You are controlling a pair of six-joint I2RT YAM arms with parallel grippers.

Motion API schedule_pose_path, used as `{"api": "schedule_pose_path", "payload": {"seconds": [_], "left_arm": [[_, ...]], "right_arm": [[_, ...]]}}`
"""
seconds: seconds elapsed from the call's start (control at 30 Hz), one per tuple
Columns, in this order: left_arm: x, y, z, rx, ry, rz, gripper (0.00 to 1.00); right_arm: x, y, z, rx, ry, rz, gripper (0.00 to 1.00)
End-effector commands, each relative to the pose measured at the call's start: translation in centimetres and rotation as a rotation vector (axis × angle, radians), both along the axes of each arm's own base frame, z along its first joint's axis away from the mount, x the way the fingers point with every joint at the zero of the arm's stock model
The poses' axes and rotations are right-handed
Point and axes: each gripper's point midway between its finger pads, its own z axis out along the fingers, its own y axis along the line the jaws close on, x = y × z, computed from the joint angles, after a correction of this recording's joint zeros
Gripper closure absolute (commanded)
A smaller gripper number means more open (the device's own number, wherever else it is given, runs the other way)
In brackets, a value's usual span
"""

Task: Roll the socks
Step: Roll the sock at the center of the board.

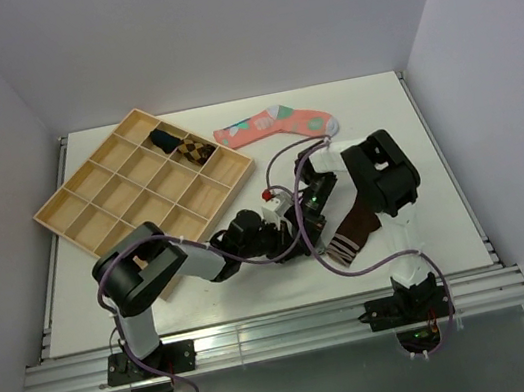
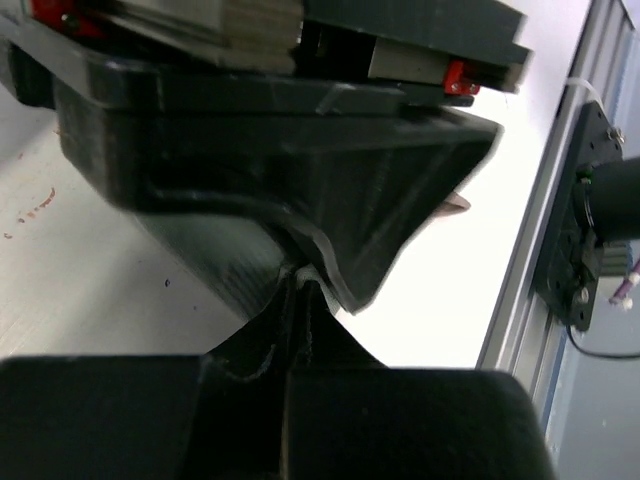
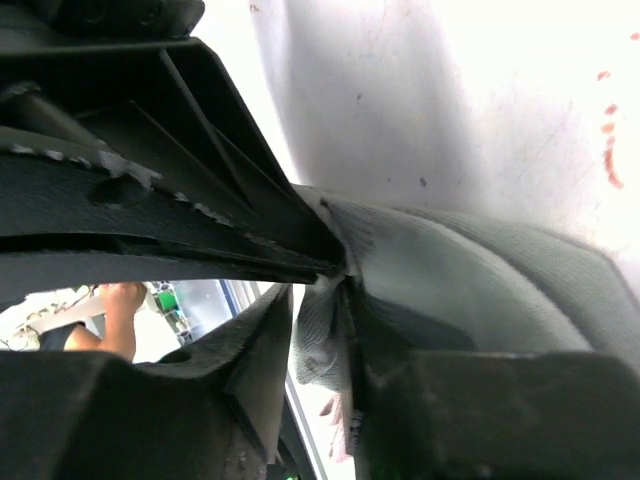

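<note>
The dark brown sock (image 1: 357, 228) lies on the table beside the right arm, its white-striped cuff (image 1: 338, 252) toward the front edge. Grey sock fabric (image 3: 480, 270) fills the right wrist view; in the top view the arms hide it. My two grippers meet over the middle of the table. My left gripper (image 1: 292, 219) (image 2: 290, 320) is shut, with a fold of dark grey fabric (image 2: 225, 265) pinched between its jaws. My right gripper (image 1: 313, 185) (image 3: 320, 300) stands slightly open, and a flap of grey fabric (image 3: 322, 335) hangs in the gap against one finger.
A wooden compartment tray (image 1: 90, 201) lies at the back left with a dark sock (image 1: 164, 139) and a chequered sock (image 1: 193, 150) in its cells. A pink patterned sock (image 1: 275, 125) lies behind the grippers. The metal rail (image 1: 266, 335) runs along the table's front edge.
</note>
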Motion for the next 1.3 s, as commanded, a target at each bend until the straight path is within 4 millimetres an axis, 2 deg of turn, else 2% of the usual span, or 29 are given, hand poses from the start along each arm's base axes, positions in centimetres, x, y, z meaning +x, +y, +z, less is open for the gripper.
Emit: {"api": "schedule_pose_path", "payload": {"seconds": [0.0, 0.07, 0.27, 0.33, 0.43, 0.57, 0.7, 0.87, 1.1, 1.27], "left_arm": [[-0.1, 0.0, -1.1, 0.083, 0.025, 0.050, 1.00], [0.0, 0.0, -1.2, 0.095, 0.025, 0.071, 1.00], [0.2, 0.5, -1.5, 0.120, 0.033, 0.117, 1.00], [0.3, 0.5, -1.4, 0.120, 0.030, 0.128, 1.00], [0.3, 0.7, -1.4, 0.123, 0.038, 0.140, 1.00], [0.3, 0.6, -0.8, 0.112, 0.033, 0.139, 1.00], [0.2, 0.6, -0.3, 0.124, 0.027, 0.126, 1.00], [-0.1, 0.7, 0.2, 0.167, 0.027, 0.087, 1.00], [-0.6, 1.2, 0.6, 0.223, 0.056, 0.050, 1.00], [-1.1, 1.3, -0.5, 0.253, 0.158, 0.024, 1.00]], "right_arm": [[2.0, 0.6, 0.8, 0.026, -0.118, -0.037, 0.65], [3.3, 0.6, 1.1, 0.013, -0.157, -0.078, 0.58], [6.1, -0.1, 2.3, -0.008, -0.210, -0.169, 0.55], [7.2, -0.5, 2.3, -0.026, -0.229, -0.212, 0.59], [8.6, -1.2, 1.6, -0.085, -0.272, -0.262, 0.75], [9.7, -1.6, 0.4, -0.154, -0.306, -0.294, 0.80], [10.2, -1.3, -0.4, -0.213, -0.353, -0.282, 0.81], [10.2, 0.8, -0.9, -0.226, -0.353, -0.250, 0.81], [10.6, 2.6, -1.3, -0.218, -0.348, -0.225, 0.81], [10.5, 2.7, -1.6, -0.209, -0.343, -0.219, 0.81]]}}
